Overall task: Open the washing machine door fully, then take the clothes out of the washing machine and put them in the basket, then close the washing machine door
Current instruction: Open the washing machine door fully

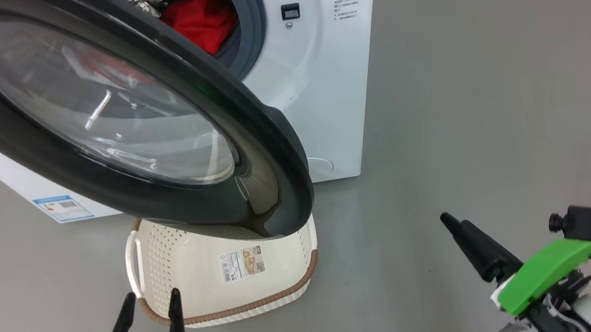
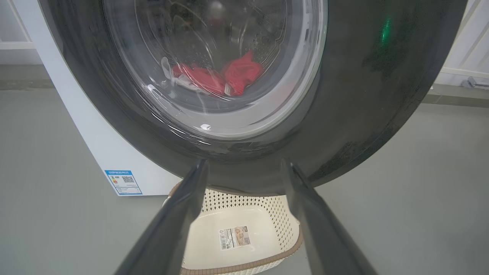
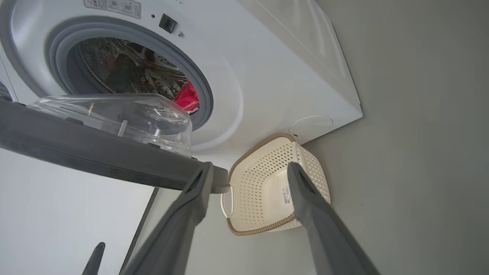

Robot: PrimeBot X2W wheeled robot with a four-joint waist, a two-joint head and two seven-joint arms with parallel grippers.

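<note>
The washing machine door (image 1: 263, 136) stands partly open, its black rim swung out over the basket (image 1: 268, 302) on the floor. Red clothes (image 1: 202, 18) lie in the drum of the white washing machine (image 1: 317, 71). My left gripper (image 1: 152, 294) is open at the basket's near left rim, empty. In the left wrist view it (image 2: 244, 164) points at the door (image 2: 363, 95), with the clothes (image 2: 237, 74) seen through the glass. My right gripper (image 1: 454, 225) is open over bare floor to the right. In its wrist view it (image 3: 249, 166) frames the basket (image 3: 259, 179) beside the door's edge (image 3: 95, 152).
Grey floor (image 1: 493, 105) spreads to the right of the machine and around the basket. A blue label (image 1: 62, 207) sits low on the machine's side. White wall panels (image 2: 466, 46) stand behind. One of the left gripper's fingers (image 3: 95, 256) shows at the right wrist view's bottom.
</note>
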